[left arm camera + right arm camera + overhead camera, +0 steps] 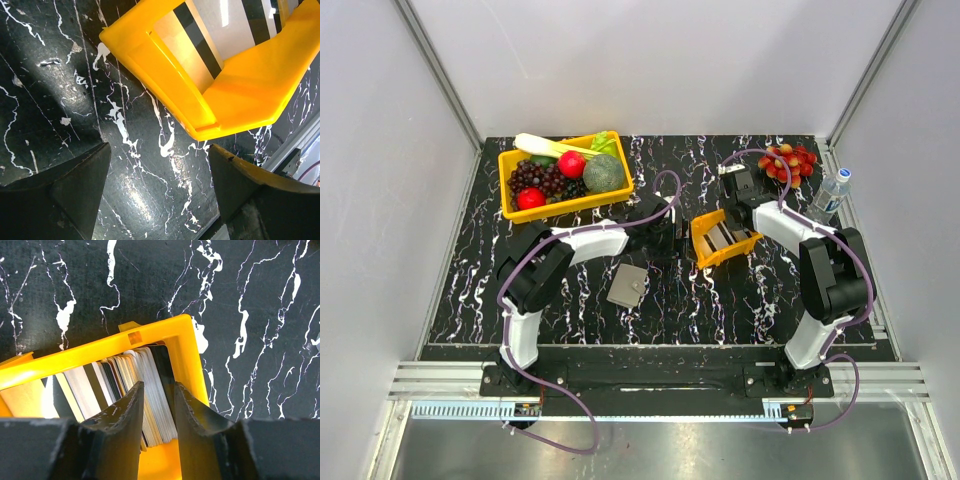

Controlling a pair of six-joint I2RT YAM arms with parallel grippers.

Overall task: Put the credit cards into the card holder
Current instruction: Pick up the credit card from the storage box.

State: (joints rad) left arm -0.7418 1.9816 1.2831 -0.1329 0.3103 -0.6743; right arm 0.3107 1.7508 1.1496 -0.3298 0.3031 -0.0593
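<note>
The credit cards (148,365) stand on edge in a small orange tray (100,352) in mid-table; from above they show as grey strips (722,235) in that tray (704,243). My right gripper (156,386) is over the tray's right end, narrowly open, its fingers straddling several cards; it reaches down from behind the tray (738,220). My left gripper (160,150) is wide open and empty over the bare mat just left of the tray (240,90), as the top view (677,232) also shows. The taupe-grey card holder (628,285) lies closed on the mat, front left of the tray.
A large yellow bin (512,160) of fruit and vegetables stands at the back left. A cluster of red fruit (788,160) and a water bottle (830,195) sit at the back right. Metal frame rails line the table's sides.
</note>
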